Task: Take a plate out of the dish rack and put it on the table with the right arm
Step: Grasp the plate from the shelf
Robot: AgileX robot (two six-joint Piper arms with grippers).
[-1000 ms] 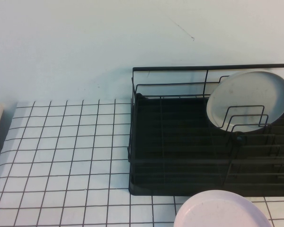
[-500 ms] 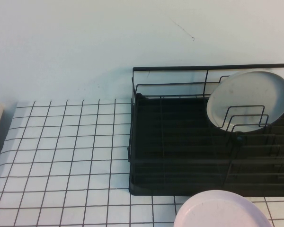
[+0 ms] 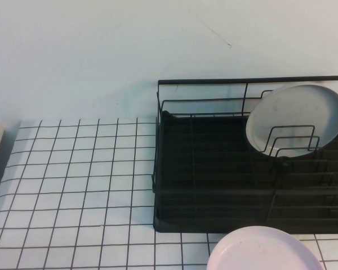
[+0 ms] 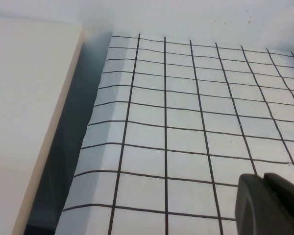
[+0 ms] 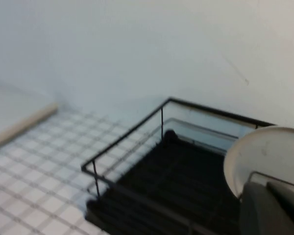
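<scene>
A pale grey-blue plate (image 3: 296, 119) stands on edge among the wire dividers at the dish rack's (image 3: 214, 185) two o'clock corner, on the gridded tabletop (image 3: 73, 185). Both the left gripper (image 4: 269, 204) and the right gripper (image 5: 272, 208) show only dark jaws; their opening cannot be told.

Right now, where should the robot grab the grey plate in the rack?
Best at the plate's bare top rim, coming down from above: it stands on edge, leaning back in the rack, with wires crossing its lower half. The right gripper hovers near it; the left gripper hangs over the table.
</scene>
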